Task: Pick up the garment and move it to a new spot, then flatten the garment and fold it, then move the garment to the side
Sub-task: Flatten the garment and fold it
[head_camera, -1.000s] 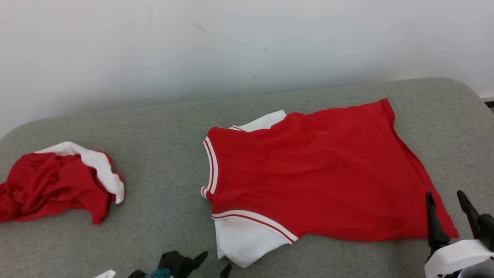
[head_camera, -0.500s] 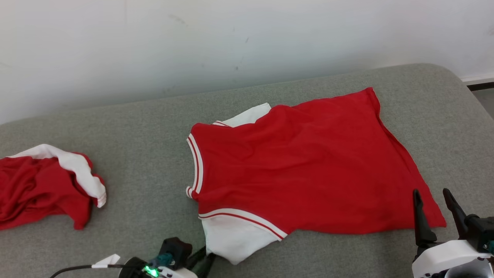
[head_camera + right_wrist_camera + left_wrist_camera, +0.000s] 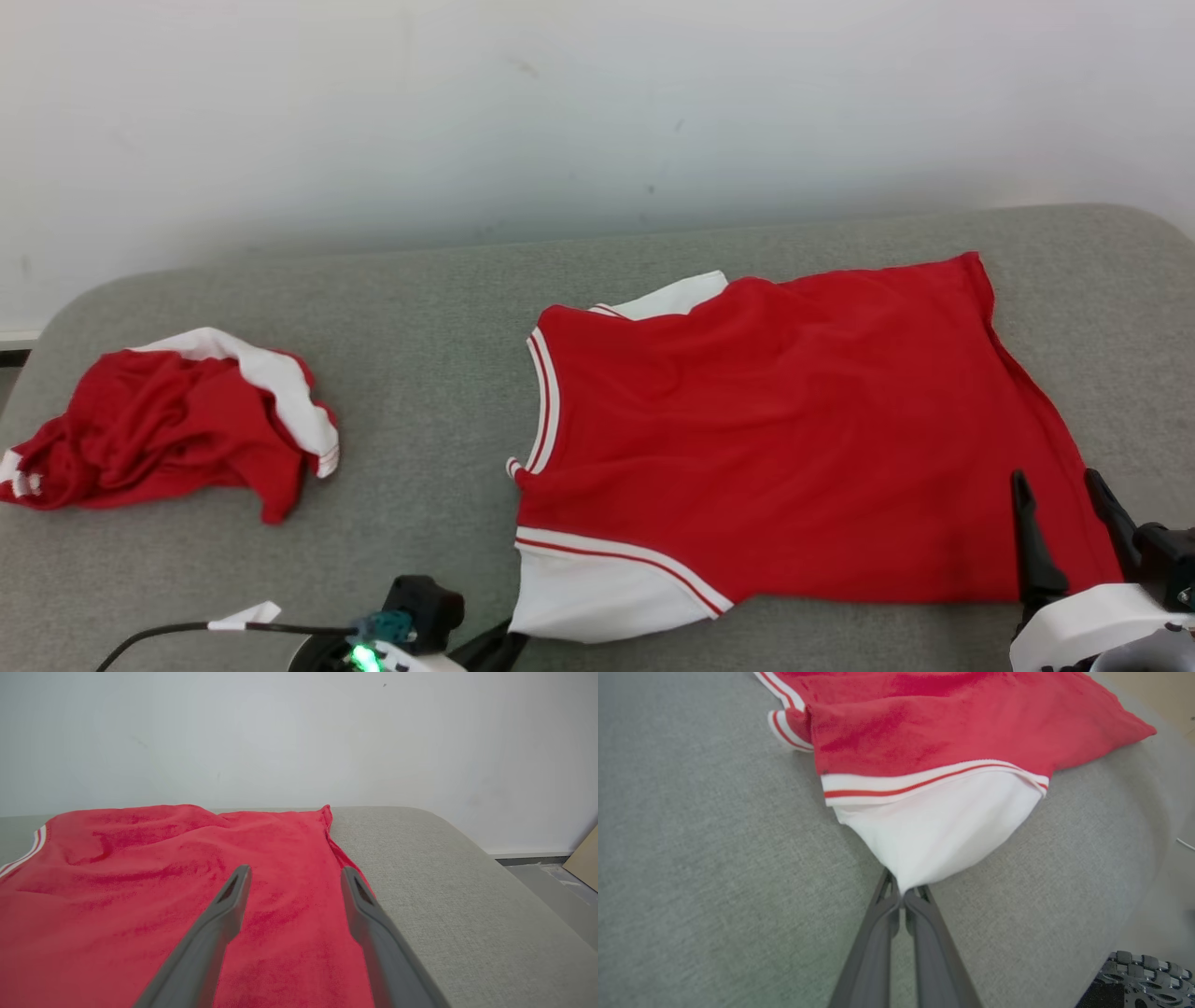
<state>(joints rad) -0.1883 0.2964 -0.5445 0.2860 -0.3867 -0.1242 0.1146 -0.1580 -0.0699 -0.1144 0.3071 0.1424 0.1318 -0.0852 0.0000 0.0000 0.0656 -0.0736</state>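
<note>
The garment (image 3: pixel 775 439), a red shirt with white sleeves and striped trim, lies spread on the grey padded table (image 3: pixel 420 308). My left gripper (image 3: pixel 504 644) is at the near edge. In the left wrist view the left gripper (image 3: pixel 903 898) is shut on the tip of the near white sleeve (image 3: pixel 938 821). My right gripper (image 3: pixel 1055 478) stands open over the garment's near right hem corner. In the right wrist view the right gripper (image 3: pixel 295 870) hovers above the red cloth (image 3: pixel 140 882) with nothing between its fingers.
A second red and white garment (image 3: pixel 177 420) lies crumpled at the table's left end. A pale wall (image 3: pixel 560 112) runs behind the table. The table's rounded right edge (image 3: pixel 472 858) drops to the floor (image 3: pixel 551 877).
My left gripper has gone from open to shut on the white sleeve's tip. The head camera has shifted, so the whole picture has moved. The right gripper stays open.
</note>
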